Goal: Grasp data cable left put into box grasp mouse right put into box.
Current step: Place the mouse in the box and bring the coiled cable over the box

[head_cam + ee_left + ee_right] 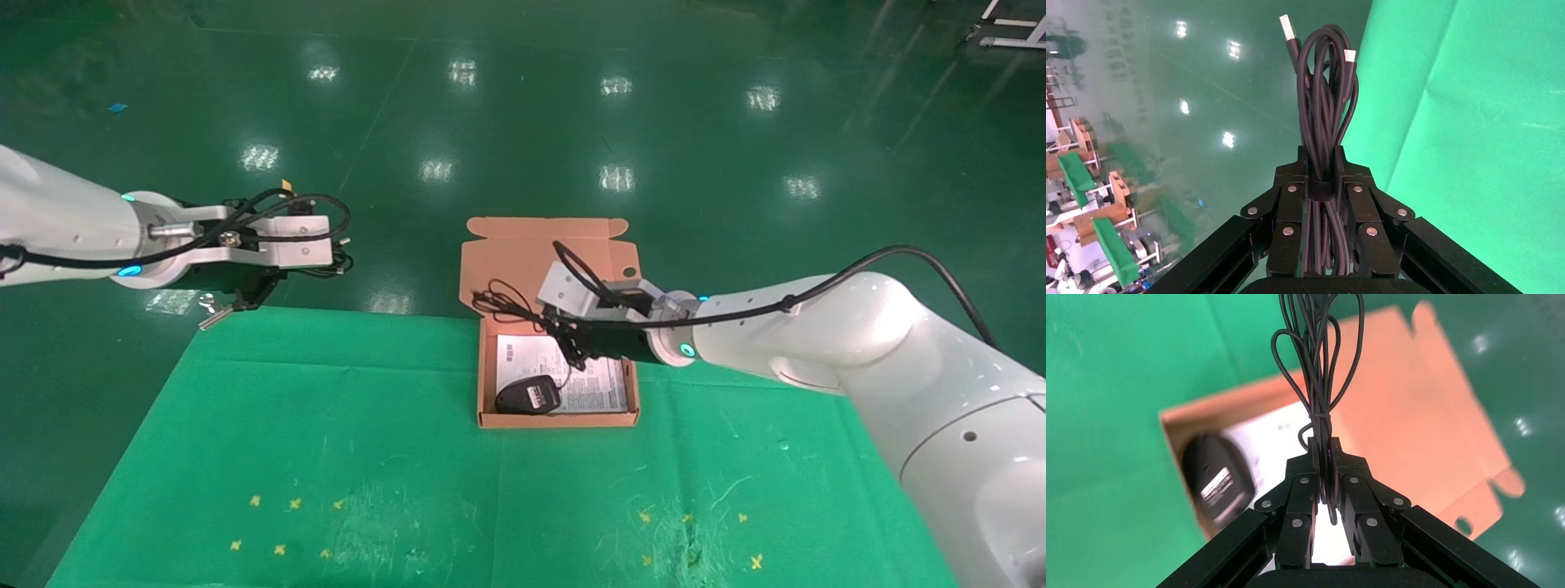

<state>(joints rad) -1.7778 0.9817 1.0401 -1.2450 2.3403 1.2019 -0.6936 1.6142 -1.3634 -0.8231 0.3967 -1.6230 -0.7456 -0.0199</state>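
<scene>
Left hand clamped on looped black data cable, far left off table | right hand clamped on thin mouse cord over orange-pink cardboard box | black oval mouse lies inside, label up

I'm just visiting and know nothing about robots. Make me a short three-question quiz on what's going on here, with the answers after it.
1. True or false: the mouse lies inside the box, label side up.
2. What does the left gripper hold, and where is it?
A. a data cable, off the table's far left corner
B. a mouse, over the box
C. nothing, resting on the green cloth
3. What is pinched in the right gripper over the box?

Key
1. True.
2. A.
3. The bundled thin black cord of the mouse; its loops hang over the open lid flap.
</scene>
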